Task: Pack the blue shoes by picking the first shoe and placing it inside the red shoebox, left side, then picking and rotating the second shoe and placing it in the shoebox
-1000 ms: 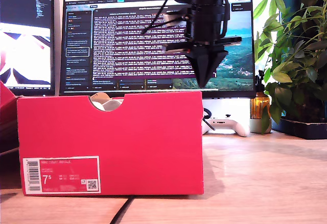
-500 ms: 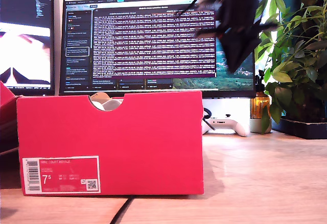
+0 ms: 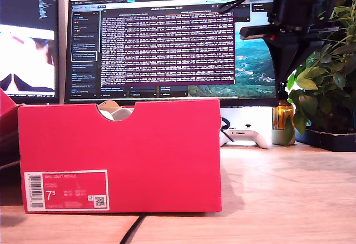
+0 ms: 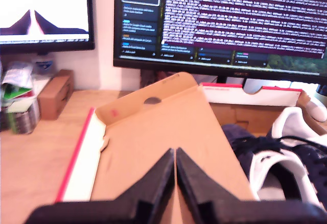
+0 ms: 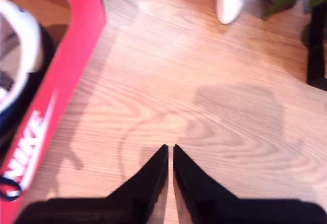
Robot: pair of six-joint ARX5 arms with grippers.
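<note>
The red shoebox [image 3: 122, 155] stands on the wooden table at the exterior view's left, its label facing the camera. Both blue shoes [image 4: 278, 157] lie inside it, navy with white trim; a pale bit of shoe [image 3: 114, 110] shows through the notch. My first gripper [image 4: 175, 155] is shut and empty above the box's brown cardboard flap [image 4: 163, 117], beside the shoes. My second gripper [image 3: 288, 80] hangs high at the exterior view's right, apart from the box. It is shut and empty [image 5: 170, 150] over bare wood, with the box wall [image 5: 56, 91] and a shoe [image 5: 15, 76] to one side.
Two monitors [image 3: 167, 44] stand behind the box. A white game controller [image 3: 247, 137] and an amber bottle [image 3: 282, 116] sit under the screen. A leafy plant [image 3: 322, 66] fills the exterior view's right edge. A small cardboard box [image 4: 56, 94] and jars [image 4: 20, 109] stand beyond the shoebox.
The second arm has swung from above the shoebox's edge toward the exterior view's right, ending near the plant. The box has not moved.
</note>
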